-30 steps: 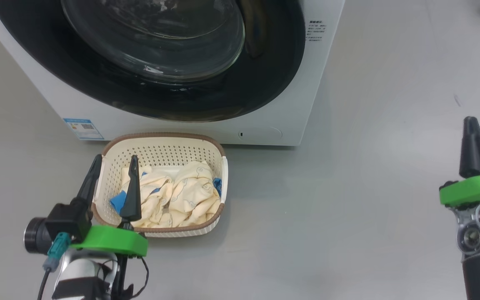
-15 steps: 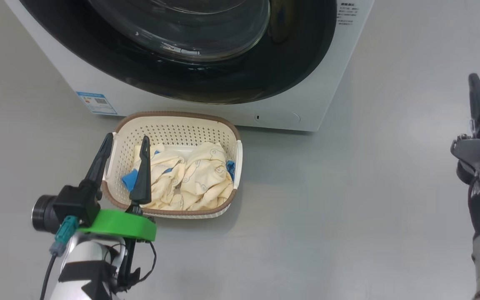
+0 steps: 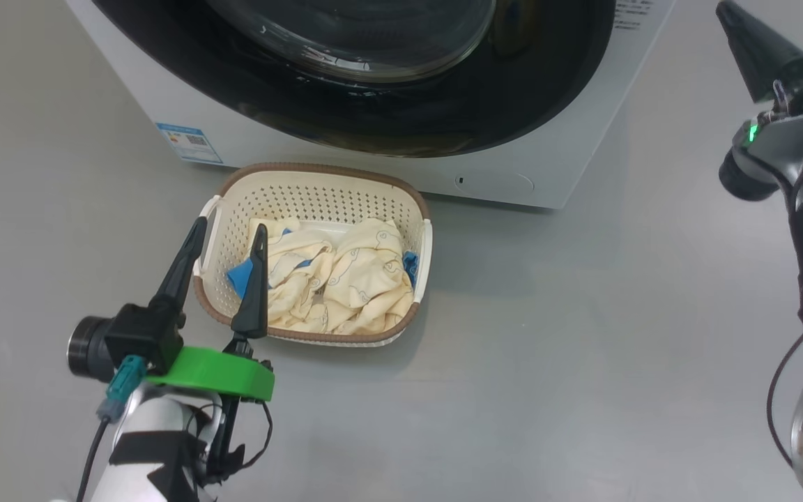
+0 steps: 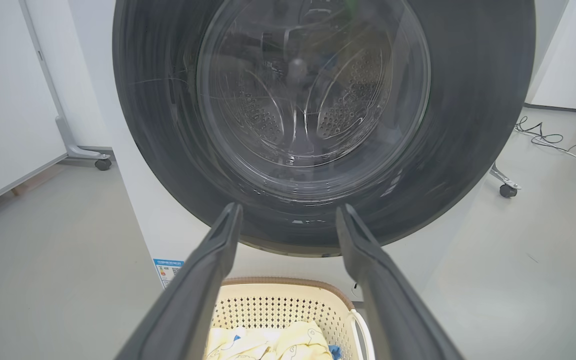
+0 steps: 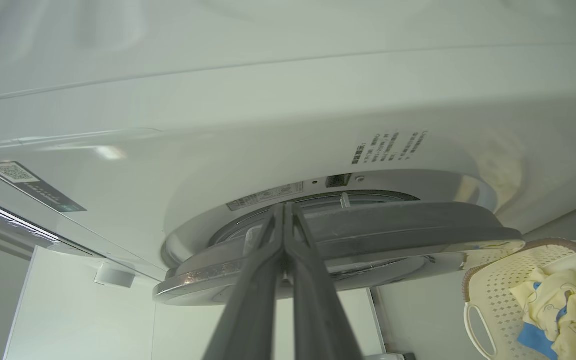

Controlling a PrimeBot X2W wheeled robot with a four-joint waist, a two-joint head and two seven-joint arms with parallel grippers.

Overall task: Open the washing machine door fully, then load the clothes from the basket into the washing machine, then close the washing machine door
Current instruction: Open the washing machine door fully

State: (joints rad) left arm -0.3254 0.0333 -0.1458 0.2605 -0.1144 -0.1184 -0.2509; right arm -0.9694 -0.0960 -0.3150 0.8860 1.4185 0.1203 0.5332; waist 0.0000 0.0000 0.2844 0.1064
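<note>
While the washing machine door (image 3: 443,118) stood ajar at the mouth of the white washing machine (image 3: 555,167), its perforated drum showing through the glass in the left wrist view, the basket (image 3: 325,169) sat on the grey floor (image 3: 583,348) just in front of the machine. It was below the door's black rim and to the right of a small blue sticker (image 3: 189,143). The clothes (image 3: 353,279) lay crumpled inside the basket, cream-yellow with blue patches, filling most of its bottom. The left gripper (image 3: 231,223) hovered at the basket's left side with its fingers (image 4: 203,280) spread wide and nothing between them; in the head view one finger lay across the left handle and the other across the cloth. The right gripper (image 3: 728,10) was raised beside the machine's right front corner, well apart from the basket, its fingers (image 5: 313,290) pressed together and empty. In the right wrist view their tips appeared to reach the door's edge, though the angle was too shallow to show contact.
</note>
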